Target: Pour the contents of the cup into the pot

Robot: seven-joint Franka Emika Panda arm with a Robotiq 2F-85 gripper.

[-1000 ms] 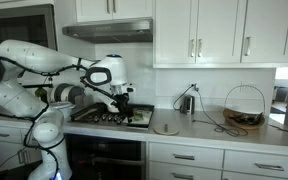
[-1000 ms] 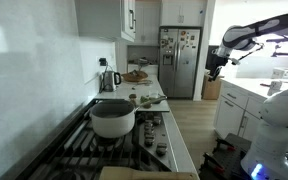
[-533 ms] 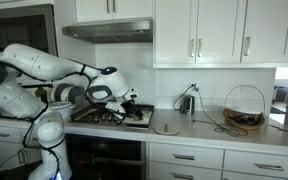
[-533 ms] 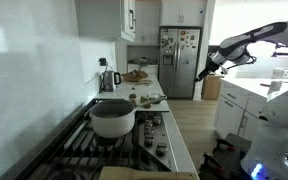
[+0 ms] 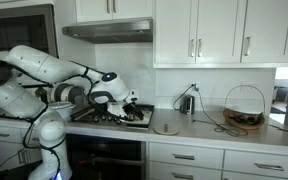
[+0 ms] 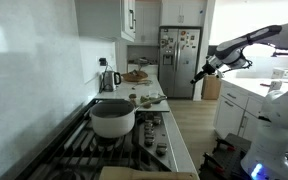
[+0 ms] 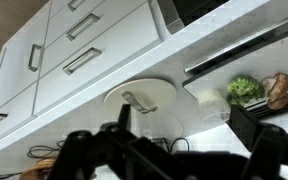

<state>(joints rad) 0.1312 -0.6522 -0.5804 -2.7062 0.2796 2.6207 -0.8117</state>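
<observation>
White robot arm reaches out in front of counter. Squat whitish-silver round pot with dark rim sits on stove burner, apart from gripper. Flat round whitish disc lies on pale worktop. Black gripper spread wide, empty. Clear cup visible beside broccoli. Judgement: 0 steps done; grasp, carry, pour all remain.
</observation>
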